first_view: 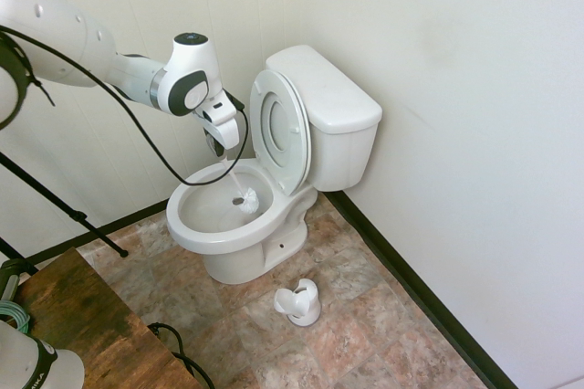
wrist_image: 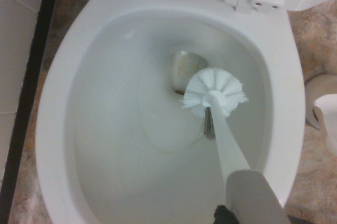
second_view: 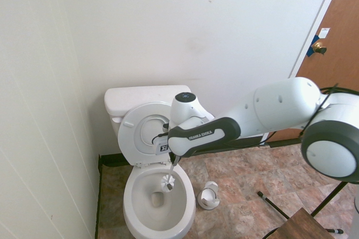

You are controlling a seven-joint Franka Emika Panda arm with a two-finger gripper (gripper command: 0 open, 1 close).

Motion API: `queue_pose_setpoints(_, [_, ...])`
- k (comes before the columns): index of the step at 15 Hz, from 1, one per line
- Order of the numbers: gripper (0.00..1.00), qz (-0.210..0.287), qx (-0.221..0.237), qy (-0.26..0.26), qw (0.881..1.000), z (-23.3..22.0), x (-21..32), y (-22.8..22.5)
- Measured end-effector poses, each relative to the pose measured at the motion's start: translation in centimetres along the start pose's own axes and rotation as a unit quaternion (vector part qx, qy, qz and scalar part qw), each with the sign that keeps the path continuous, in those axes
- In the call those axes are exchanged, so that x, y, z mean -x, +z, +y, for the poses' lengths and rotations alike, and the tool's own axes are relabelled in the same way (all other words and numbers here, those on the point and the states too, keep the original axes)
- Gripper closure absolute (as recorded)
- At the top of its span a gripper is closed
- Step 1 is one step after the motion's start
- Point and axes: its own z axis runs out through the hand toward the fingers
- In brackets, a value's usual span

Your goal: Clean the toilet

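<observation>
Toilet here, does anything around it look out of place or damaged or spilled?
Nothing looks damaged or spilled. In the wrist view, faint brownish marks show inside the white ceramic toilet bowl near the drain, a reason to clean. The white plastic brush holder stands on the floor, its brush held by the gripper.

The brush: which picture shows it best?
The wrist view. There the brush is big and close, with white bristles, a dark tuft and its handle. In both outside views it is small: you see the white head in the toilet and part of the handle below the gripper.
</observation>
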Motion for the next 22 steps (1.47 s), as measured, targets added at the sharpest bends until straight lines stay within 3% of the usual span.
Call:
queue_pose_setpoints(4, [1.0, 0.021, 0.002, 0.015, 1.0, -3.5, 0.6, 5.0])
queue_pose_setpoints(13, [1.0, 0.035, -0.006, 0.026, 0.999, -9.6, 2.9, 11.7])
queue_pose_setpoints(22, [1.0, 0.026, 0.007, -0.008, 1.0, -10.9, 9.2, 12.7])
